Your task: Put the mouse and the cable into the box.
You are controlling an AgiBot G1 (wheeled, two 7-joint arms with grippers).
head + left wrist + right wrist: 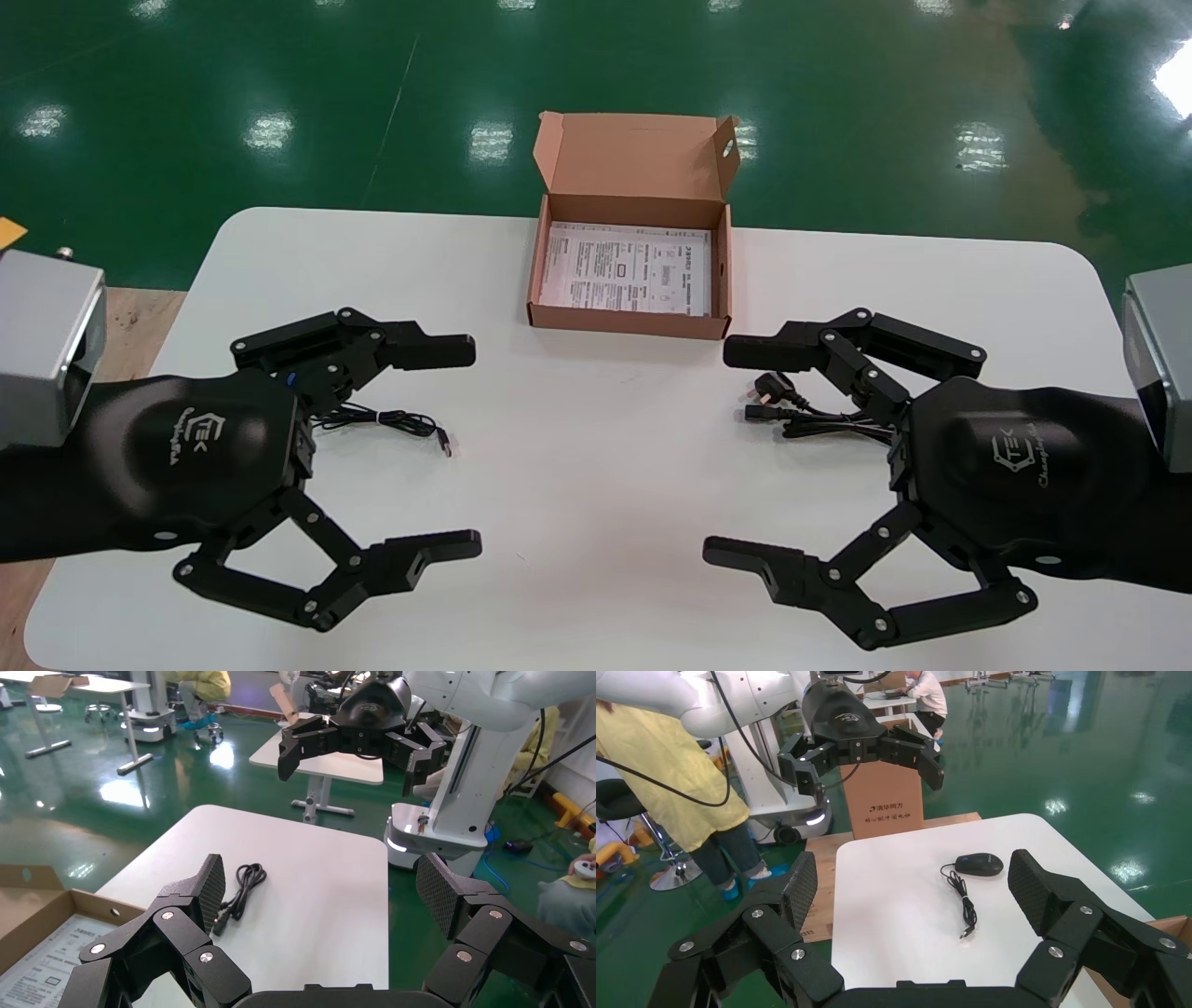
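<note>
Table (596, 522): white, rounded corners, standing on a green floor (279, 75).

Box (629, 320): brown cardboard, at the middle of the table's far edge. The lid stands open and a printed sheet (626, 270) lies flat inside.

Left gripper (466, 447): hovers above the left part of the table, fingers spread wide, empty.

Right gripper (722, 452): hovers above the right part of the table, fingers spread wide too, empty.

Cable (805, 417): black, bundled, with a mains plug. It lies on the table on the right, partly beneath the right gripper, near the box's front right corner but apart from it.

Mouse (979, 863): black, on the table on the left. The left gripper hides it in the head view; the right wrist view shows it plainly. Its thin cord (396, 419) trails toward the table's middle and ends in a USB plug (448, 444). Outside the box.
</note>
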